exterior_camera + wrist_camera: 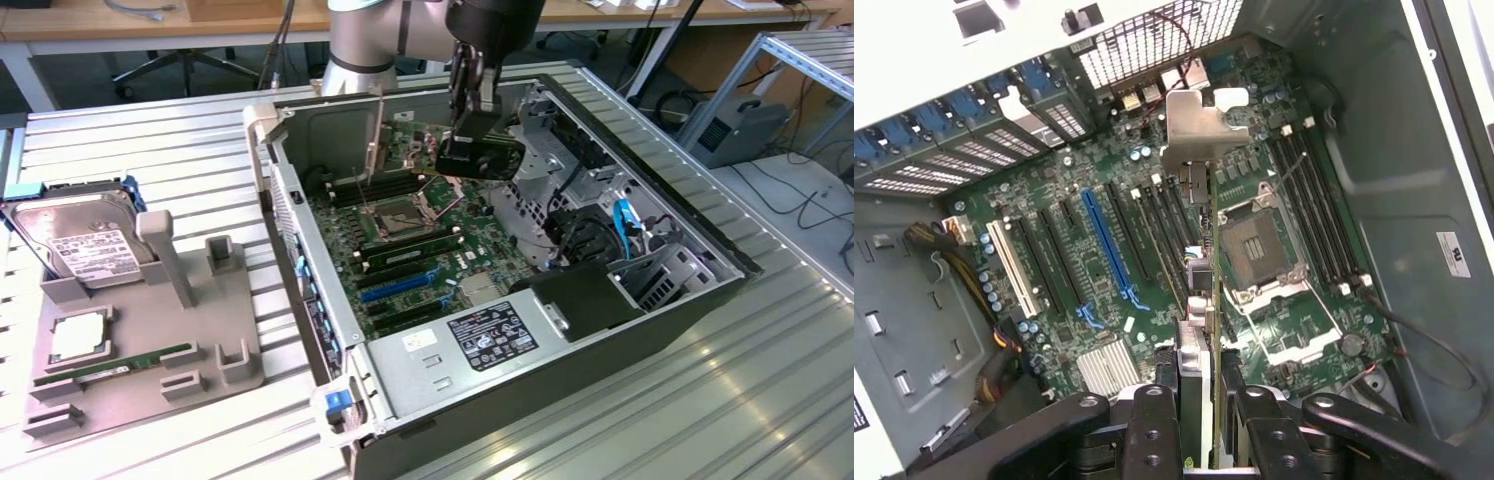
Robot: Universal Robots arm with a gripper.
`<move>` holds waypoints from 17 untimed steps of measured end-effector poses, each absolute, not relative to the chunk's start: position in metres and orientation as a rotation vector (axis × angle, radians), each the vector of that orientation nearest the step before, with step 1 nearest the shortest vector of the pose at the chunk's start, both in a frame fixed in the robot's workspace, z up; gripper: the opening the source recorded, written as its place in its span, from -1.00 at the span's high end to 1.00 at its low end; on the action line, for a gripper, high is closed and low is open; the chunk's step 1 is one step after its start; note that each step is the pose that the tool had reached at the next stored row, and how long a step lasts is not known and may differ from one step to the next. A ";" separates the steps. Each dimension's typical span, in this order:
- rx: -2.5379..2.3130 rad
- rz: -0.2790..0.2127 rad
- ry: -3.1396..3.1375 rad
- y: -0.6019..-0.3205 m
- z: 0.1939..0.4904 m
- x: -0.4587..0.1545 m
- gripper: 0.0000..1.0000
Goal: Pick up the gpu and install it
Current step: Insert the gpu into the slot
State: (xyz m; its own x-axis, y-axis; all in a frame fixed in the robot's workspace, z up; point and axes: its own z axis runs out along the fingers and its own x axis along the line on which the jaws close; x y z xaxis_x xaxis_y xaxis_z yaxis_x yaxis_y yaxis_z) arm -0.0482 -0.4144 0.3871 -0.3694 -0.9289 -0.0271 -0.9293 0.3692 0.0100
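Wrist view showed us the hand [1204,400] partly closed, with its two fingers pressed on the flat sides of the gpu [1199,272], so it had the card in its grip. We saw the gpu from its thin edge, standing up on end inside the computer case [274,135], over the motherboard [1104,200] and near the black slots beside the long blue slot [1109,250]. We could not tell if it touched the board. Its pale metal bracket [1189,125] pointed to the back wall of the case, where the openings are. We think it was held this way so its lower edge could line up with a slot and the bracket could meet the back wall. In the exterior view the hand [470,150] hung inside the open case. The case also held a power box [494,335] with a label and some cables. On the worktop [694,400], to the exterior view's left, a grey holder [134,315] kept a hard drive [80,240], a square chip [80,335] and a green memory stick [114,368], each in its own place.
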 end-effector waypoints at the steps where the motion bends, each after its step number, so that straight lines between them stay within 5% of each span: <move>1: -1.758 0.037 2.583 -0.414 0.387 -0.048 0.47; 17: -1.804 0.037 2.551 -0.414 0.387 -0.048 0.47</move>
